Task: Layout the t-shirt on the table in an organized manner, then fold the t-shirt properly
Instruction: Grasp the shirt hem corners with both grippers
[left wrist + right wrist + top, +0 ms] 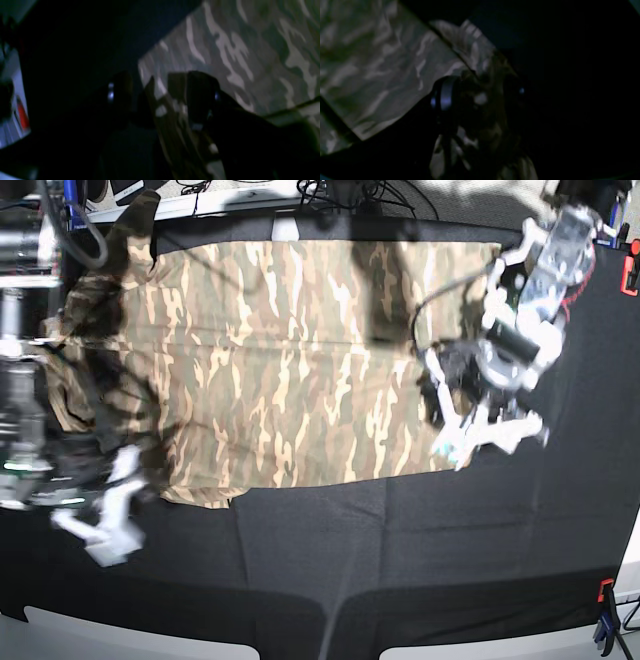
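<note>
Nearest you, bare black tabletop (400, 560). Beyond it the t-shirt (300, 370) lies spread flat across the far half. Your left end effector (160, 100) is above the shirt's edge, nothing between its part-open jaws yet; your right end effector (480, 95) moves part open and empty above bunched cloth at the opposite side, probably so you can grasp, tension and straighten it.

t-shirt (300, 360): you're looking at tan, beige and olive-brown camouflage streaks running across the whole cloth.
table (420, 550): you're seeing matte black cloth covering it.
clamps: you're seeing a red one (629, 275) at the far edge, and a blue one with a red tip (605, 620) at the near corner.
arms: white and black parts are showing on both.
</note>
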Tool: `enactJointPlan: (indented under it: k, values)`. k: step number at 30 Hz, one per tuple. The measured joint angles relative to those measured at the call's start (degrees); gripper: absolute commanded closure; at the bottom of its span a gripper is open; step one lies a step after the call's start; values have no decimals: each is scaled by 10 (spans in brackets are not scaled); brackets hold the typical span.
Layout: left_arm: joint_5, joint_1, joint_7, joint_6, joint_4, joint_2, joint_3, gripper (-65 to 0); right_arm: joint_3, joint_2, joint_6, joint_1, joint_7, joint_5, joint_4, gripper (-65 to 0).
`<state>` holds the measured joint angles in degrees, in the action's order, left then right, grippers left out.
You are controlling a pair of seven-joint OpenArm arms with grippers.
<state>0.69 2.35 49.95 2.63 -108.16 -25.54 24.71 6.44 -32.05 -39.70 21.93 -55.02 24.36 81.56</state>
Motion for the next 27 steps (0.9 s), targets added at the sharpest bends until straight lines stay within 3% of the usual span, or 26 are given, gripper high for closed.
enactJointPlan:
  k: [5,8,11,15,20,24,27]
  values:
    - [-114,86,10,54,112,1,1,-322,21,62,-2,3,45,-112,-32,-269]
    - [-144,140,10,77,155,-1,0,-322,20,75,-2,5,53,-174,-34,-269]
    - [-181,189,-7,134,189,1,0,-322,19,74,2,8,51,-185,-35,-269]
    - [-251,240,2,178,264,2,0,-322,18,71,9,7,16,-185,-35,-269]
    - [-292,276,40,280,376,8,0,-322,18,71,9,7,14,-183,-35,-269]
    - [-290,292,17,300,483,17,1,-322,18,71,11,6,14,-197,-35,-269]
    - [-306,312,-3,298,544,20,1,-322,17,72,80,6,21,-239,-35,-269]
